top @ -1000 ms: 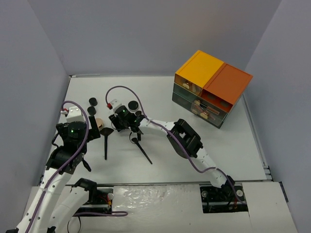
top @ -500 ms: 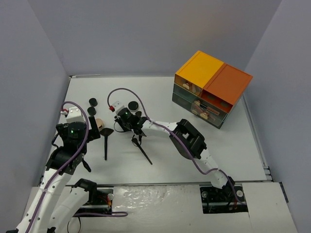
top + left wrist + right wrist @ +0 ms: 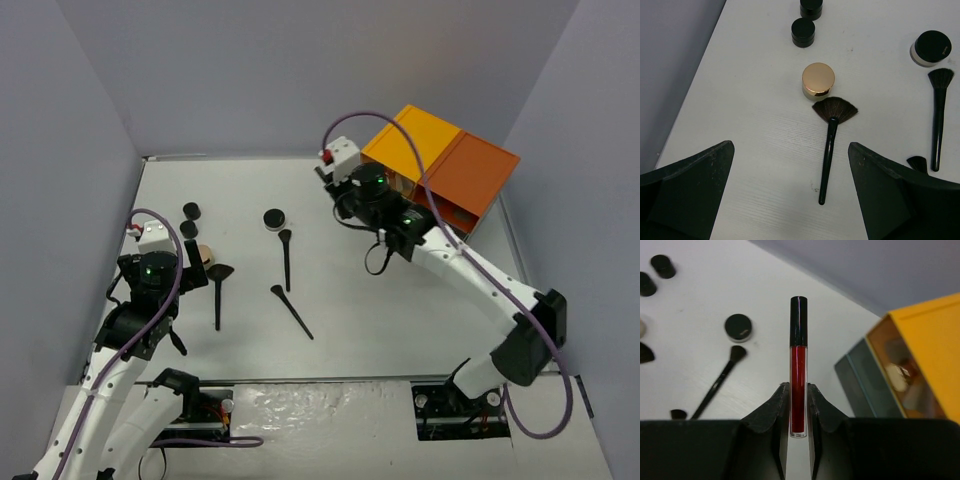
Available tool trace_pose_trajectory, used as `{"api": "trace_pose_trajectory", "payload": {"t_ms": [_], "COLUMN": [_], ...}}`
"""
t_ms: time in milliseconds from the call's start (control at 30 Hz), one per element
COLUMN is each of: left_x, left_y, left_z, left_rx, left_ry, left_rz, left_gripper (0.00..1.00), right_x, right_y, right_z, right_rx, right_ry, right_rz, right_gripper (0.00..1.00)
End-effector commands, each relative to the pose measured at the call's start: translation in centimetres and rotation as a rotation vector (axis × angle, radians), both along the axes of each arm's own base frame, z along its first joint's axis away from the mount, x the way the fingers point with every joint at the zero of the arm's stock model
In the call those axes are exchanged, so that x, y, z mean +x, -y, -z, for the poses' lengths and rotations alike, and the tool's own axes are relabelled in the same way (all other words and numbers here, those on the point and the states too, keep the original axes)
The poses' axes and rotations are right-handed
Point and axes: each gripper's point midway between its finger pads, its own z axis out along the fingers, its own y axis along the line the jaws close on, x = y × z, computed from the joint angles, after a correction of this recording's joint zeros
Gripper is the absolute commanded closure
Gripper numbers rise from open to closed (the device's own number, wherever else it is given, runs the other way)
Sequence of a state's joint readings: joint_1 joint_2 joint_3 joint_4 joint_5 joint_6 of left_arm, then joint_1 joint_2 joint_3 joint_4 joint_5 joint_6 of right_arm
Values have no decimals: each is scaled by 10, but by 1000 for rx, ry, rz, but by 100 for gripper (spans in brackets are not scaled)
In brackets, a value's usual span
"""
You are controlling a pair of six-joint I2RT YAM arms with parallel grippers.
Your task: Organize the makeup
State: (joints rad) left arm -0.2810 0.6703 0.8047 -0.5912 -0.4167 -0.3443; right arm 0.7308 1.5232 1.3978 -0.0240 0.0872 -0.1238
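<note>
The right end effector (image 3: 798,390) is clamped on a thin red stick (image 3: 798,365), whose black cap points out past the fingertips. It hangs above the bench (image 3: 420,300), well to the right of the tan compact (image 3: 818,79) and close to the orange-topped drawer box (image 3: 440,170).

The left end effector (image 3: 791,146) has its jaws wide apart and holds nothing. It hovers on the near side of the compact.

A fan brush (image 3: 829,145) lies just nearer than the compact, with its bristles almost touching it. Beyond the compact, slightly left, stand 2 small black jars (image 3: 803,32), one behind the other. To the compact's right and farther back sits a larger black-lidded jar (image 3: 931,46). A round-headed brush (image 3: 937,125) lies just in front of that jar. A 3rd brush (image 3: 292,310) lies slanted, right of the compact and nearer.
</note>
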Motion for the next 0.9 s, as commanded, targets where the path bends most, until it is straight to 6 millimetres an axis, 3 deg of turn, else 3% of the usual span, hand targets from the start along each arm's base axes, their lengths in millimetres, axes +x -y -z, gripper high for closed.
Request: {"api": "trace_pose_trajectory", "payload": {"t_ms": [0, 100, 267, 533, 733, 867], "left_x": [11, 13, 16, 16, 16, 16], "left_y": [5, 7, 9, 9, 9, 9], "left_z": [-16, -15, -13, -12, -11, -12], "left_rx": [-21, -25, -25, -22, -23, -22], "left_ry": [64, 63, 53, 48, 44, 44], "left_rz": [12, 22, 32, 32, 34, 34], "left_gripper": [3, 3, 3, 3, 3, 3], "right_x": [-12, -20, -33, -41, -37, -32], "right_y": [95, 141, 195, 234, 250, 245], "right_z": [-12, -24, -19, 9, 16, 8], "right_rx": [-64, -68, -127, -160, -197, -178], "right_ry": [0, 2, -33, -103, -112, -102], "right_rz": [168, 249, 369, 503, 576, 557], "right_gripper": [100, 100, 100, 97, 82, 48]}}
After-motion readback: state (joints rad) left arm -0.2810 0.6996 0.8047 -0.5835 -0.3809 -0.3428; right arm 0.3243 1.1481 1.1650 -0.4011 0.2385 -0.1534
